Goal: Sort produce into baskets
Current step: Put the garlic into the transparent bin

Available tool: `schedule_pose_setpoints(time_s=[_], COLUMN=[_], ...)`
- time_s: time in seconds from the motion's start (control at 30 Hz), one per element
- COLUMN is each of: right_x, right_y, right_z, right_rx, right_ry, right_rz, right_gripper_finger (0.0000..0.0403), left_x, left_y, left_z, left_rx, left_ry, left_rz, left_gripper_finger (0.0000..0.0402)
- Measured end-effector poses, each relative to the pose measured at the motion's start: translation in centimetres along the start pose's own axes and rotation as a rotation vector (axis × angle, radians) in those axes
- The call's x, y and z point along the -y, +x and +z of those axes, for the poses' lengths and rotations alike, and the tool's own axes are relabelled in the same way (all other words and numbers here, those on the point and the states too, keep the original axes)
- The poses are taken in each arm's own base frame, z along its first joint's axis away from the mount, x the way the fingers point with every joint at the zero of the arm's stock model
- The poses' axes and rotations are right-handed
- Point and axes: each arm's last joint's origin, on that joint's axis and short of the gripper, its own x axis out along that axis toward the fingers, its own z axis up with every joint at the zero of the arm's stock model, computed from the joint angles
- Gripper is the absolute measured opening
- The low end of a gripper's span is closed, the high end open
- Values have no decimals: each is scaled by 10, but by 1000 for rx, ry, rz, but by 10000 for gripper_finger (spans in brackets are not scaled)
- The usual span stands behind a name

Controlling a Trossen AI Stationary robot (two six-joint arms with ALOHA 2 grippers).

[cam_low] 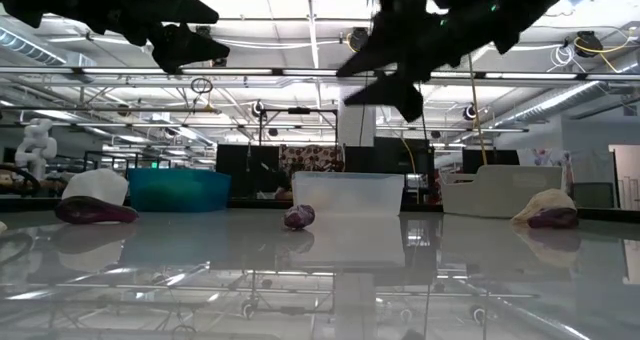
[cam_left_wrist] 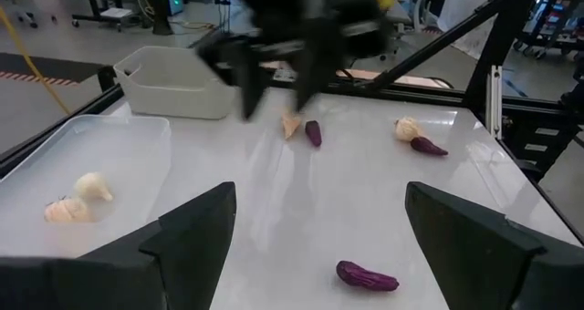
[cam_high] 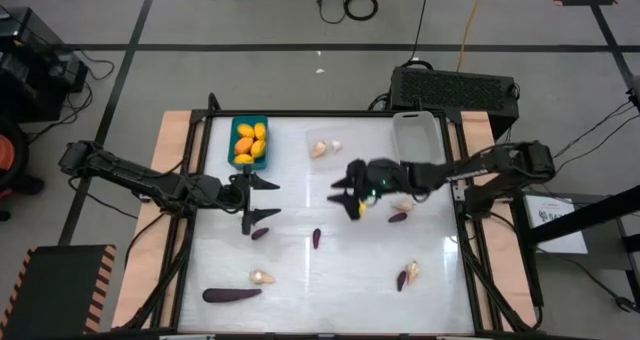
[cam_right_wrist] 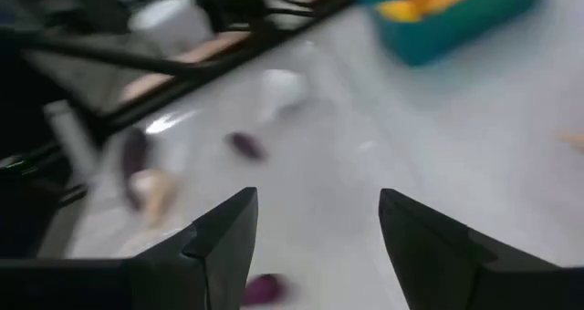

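My left gripper (cam_high: 264, 199) hovers open over the table's left half, just near of the teal basket (cam_high: 248, 142), which holds yellow-orange ovals. My right gripper (cam_high: 346, 196) hovers open over the middle, nothing between its fingers (cam_right_wrist: 315, 237). Two cream bulbs (cam_high: 325, 148) lie in the clear tray (cam_left_wrist: 137, 132). The white-grey basket (cam_high: 416, 137) stands at the far right. On the table lie small purple pieces (cam_high: 260, 234) (cam_high: 316, 239) (cam_high: 400, 217), a long purple one (cam_high: 232, 294), and cream bulbs (cam_high: 262, 277) (cam_high: 410, 271) (cam_high: 403, 205).
A black box (cam_high: 455, 88) stands beyond the table's far right corner. Wooden rails (cam_high: 170, 210) run along the table's left and right sides. Bare tabletop (cam_high: 330, 290) lies between the loose pieces near the front edge.
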Motion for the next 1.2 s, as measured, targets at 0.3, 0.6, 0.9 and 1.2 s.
schedule_pose_setpoints(time_s=[0.3, 0.6, 0.9, 1.2], right_x=[-81, -113, -115, -155], right_y=[-4, 17, 64, 125], right_z=[-33, -68, -95, -85], right_rx=[158, 292, 313, 150], right_ry=[-116, -189, -216, -404], right_rz=[117, 260, 306, 372], right_gripper_finger=[222, 222, 222, 222], left_x=[0, 0, 0, 0], left_y=[0, 0, 0, 0], left_z=[6, 7, 7, 7], left_rx=[62, 73, 74, 72], left_ry=[-11, -20, -20, -20], left_rz=[27, 24, 24, 24], left_gripper_finger=[325, 325, 325, 325])
